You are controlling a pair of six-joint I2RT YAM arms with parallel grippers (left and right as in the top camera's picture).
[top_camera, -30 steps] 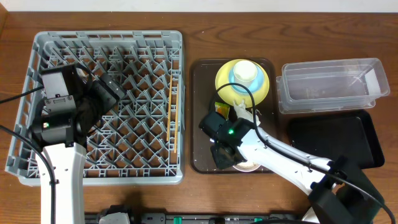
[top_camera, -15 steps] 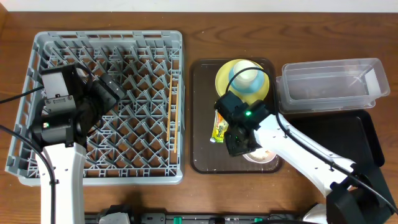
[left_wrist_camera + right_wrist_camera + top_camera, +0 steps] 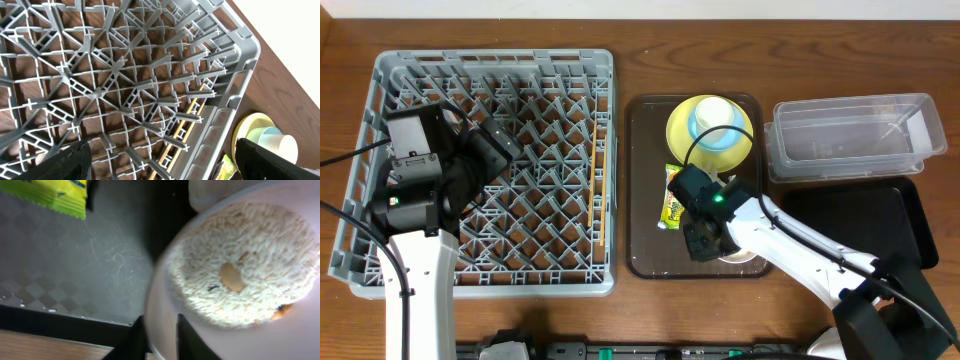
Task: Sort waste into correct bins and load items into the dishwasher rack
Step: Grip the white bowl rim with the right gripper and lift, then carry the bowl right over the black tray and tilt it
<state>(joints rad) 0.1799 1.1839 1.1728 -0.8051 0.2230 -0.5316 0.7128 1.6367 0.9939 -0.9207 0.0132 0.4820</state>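
Right pincer [image 3: 161,332] straddles white bowl [image 3: 295,330] rim, wrapper [image 3: 50,195] beside.

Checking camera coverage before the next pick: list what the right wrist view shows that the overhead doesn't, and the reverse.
Only right wrist: whitish rice-like food scraps inside the round white bowl, right hand straddling its rim. Only overhead: large grey pegged plastic dishwasher rack, thin wooden chopsticks in it, round yellow plate, clear rectangular plastic tub, shallow black rectangular tray. Both: green-and-yellow snack wrapper, dark brown serving tray, that bowl.
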